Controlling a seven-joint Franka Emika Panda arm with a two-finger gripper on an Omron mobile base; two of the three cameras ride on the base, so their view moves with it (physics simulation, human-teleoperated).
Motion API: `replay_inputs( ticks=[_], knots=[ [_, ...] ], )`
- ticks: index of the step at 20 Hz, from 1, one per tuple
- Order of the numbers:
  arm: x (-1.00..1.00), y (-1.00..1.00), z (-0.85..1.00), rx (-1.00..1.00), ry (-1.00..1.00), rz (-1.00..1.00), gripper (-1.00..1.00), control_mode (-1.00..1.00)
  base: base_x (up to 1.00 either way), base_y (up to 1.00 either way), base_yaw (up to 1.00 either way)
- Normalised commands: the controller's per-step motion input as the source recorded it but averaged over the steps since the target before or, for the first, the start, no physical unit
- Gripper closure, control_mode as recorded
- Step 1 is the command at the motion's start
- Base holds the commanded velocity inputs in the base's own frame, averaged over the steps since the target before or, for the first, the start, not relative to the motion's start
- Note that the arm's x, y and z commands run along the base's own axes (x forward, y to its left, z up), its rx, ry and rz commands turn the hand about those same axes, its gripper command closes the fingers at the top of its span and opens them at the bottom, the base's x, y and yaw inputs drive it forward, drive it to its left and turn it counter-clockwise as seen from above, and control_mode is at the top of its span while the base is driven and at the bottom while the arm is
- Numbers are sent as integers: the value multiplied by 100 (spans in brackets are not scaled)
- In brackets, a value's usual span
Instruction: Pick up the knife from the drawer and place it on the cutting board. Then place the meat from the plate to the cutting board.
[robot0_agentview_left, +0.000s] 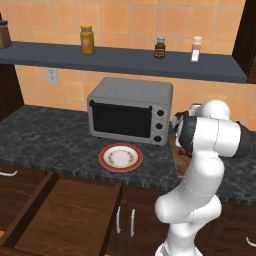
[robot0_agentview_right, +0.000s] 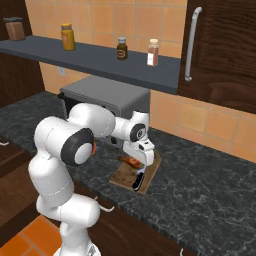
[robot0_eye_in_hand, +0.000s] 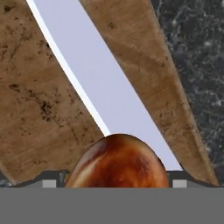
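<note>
The cutting board lies on the dark counter right of the toaster oven, and its edge peeks out behind my arm. The knife lies on it, its silver blade running across the wood and its black handle at the near edge. My gripper hangs low over the board, shut on the meat, a browned drumstick just above the blade. The plate sits bare in front of the oven. The drawer stands pulled open below the counter.
A grey toaster oven stands at the back of the counter, close to the board's left side. A dark shelf above carries several bottles. A tall cabinet door with a long handle hangs at the right. Dark stone counter stretches right of the board.
</note>
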Motion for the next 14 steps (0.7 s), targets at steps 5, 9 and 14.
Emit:
replay_inputs(
  ticks=[5, 9, 14],
  knots=[
    [0, 0, 1, 0, -8, 0, -100, -100, 0, 0, 0],
    [-15, 0, 29, 0, -14, 0, -100, -100, 0, 0, 0],
    [-51, 0, 65, 0, -12, 0, -100, -100, 0, 0, 0]
  ],
)
